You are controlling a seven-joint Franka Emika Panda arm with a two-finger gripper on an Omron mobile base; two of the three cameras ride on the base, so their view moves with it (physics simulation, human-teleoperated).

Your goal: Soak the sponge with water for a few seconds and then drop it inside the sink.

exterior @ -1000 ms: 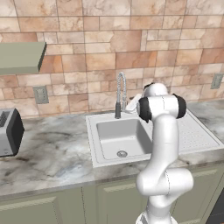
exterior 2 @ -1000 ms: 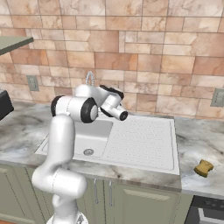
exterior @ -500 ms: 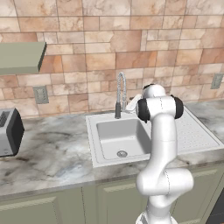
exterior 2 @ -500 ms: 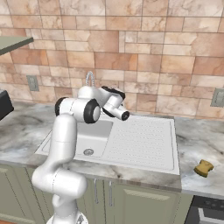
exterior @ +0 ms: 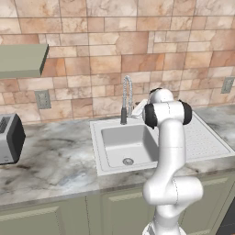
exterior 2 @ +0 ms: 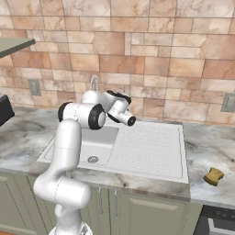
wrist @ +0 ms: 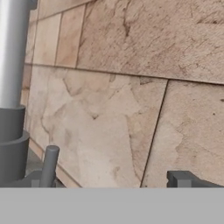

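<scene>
The sponge, a small yellow-ochre block, lies on the marble counter to the right of the sink, far from the arm. My gripper is raised behind the basin and points at the tiled wall, beside the coiled chrome tap. In the hand view the tap's column stands at the left. The two fingertips stand far apart with nothing between them, so the gripper is open. Water is out of view.
The ribbed drainboard lies between the basin and the sponge. A toaster stands on the counter at the far left, under a shelf. A stove edge shows at the lower right.
The arm has shifted only slightly, with the hand staying up near the tap and wall. The gripper has stayed open. The sponge has not moved.
</scene>
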